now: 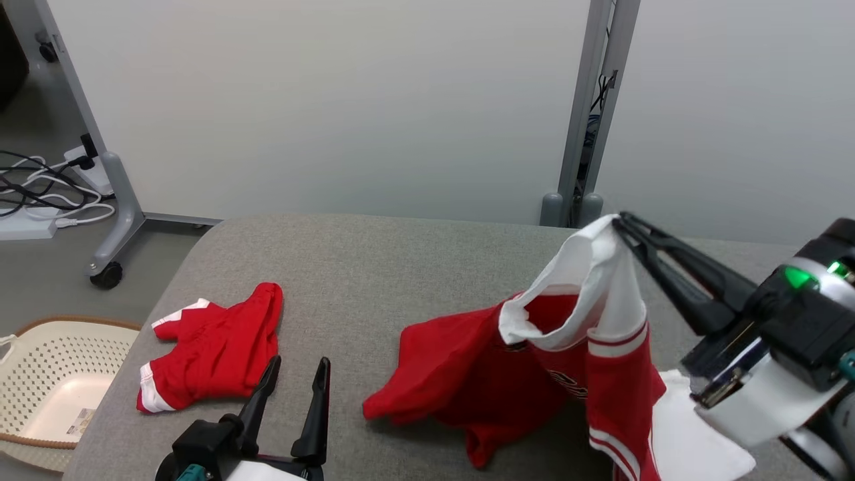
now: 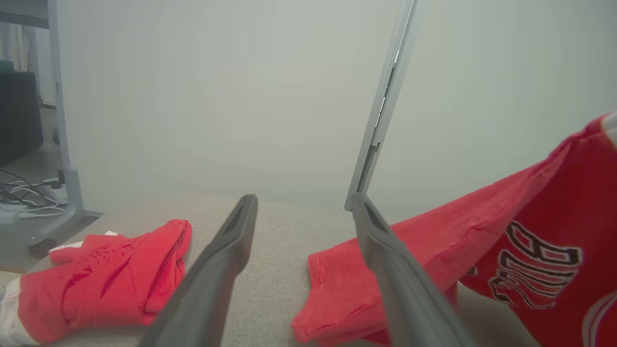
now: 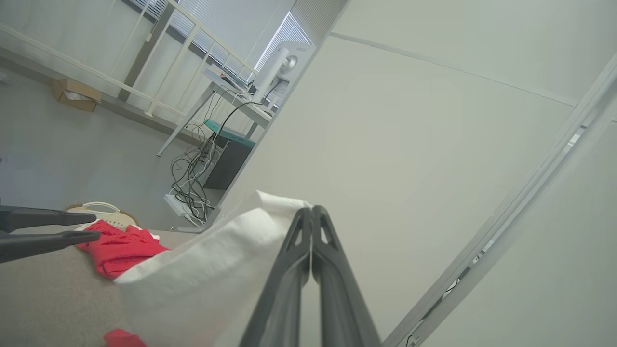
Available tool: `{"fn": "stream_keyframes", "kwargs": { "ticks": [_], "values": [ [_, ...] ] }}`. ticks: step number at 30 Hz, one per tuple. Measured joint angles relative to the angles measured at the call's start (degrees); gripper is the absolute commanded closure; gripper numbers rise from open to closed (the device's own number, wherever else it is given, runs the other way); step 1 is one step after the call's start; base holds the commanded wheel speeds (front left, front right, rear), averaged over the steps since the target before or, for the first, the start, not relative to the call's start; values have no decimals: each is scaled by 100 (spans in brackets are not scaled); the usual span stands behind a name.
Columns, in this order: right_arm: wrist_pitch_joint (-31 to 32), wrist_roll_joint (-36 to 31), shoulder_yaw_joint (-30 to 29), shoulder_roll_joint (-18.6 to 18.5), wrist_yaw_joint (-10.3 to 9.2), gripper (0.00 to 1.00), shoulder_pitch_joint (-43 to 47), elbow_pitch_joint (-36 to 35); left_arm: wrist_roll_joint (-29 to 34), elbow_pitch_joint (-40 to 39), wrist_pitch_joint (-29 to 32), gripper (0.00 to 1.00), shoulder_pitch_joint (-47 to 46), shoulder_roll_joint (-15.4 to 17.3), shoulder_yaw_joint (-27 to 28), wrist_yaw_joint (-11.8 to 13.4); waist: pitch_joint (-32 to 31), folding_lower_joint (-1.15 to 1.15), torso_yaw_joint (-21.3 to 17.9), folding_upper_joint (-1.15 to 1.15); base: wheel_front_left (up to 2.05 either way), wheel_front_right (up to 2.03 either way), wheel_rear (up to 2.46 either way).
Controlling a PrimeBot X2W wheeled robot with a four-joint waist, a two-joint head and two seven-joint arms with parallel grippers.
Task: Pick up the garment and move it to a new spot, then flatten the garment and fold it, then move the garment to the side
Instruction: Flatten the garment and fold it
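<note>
Far left of your left claw (image 1: 298, 364): a pale perforated basket (image 1: 40, 374), down beside the grey table (image 1: 374, 267). Just left of that claw: a small red garment (image 1: 214, 347), crumpled on the table. The left claw itself sits low, fingers spread wide, nothing between them. To its right lies the red jersey (image 1: 467, 374), lower part bunched on the table. Your right claw (image 1: 618, 224) is pinched tight on the jersey's white part, holding it above the table.
</note>
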Motion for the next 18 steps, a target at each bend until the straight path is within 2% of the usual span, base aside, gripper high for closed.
{"fn": "stream_keyframes", "kwargs": {
  "ticks": [4,9,14,18],
  "values": [
    [140,225,-335,-143,0,100,-314,321,-34,-21,0,0,-3,-3,-116,0,70,0,118,0,0,0,0],
    [152,605,-524,-447,-1,100,-817,1350,-45,8,0,0,-22,-4,-193,-19,299,0,283,0,0,0,0],
    [96,721,-46,-924,0,100,-1683,2776,-31,67,0,0,-141,-1,-267,-79,617,0,489,0,0,0,0],
    [85,838,361,-1056,0,100,-2634,3847,-51,66,0,0,-302,3,-346,-144,933,0,706,0,0,0,0]
  ]
}}
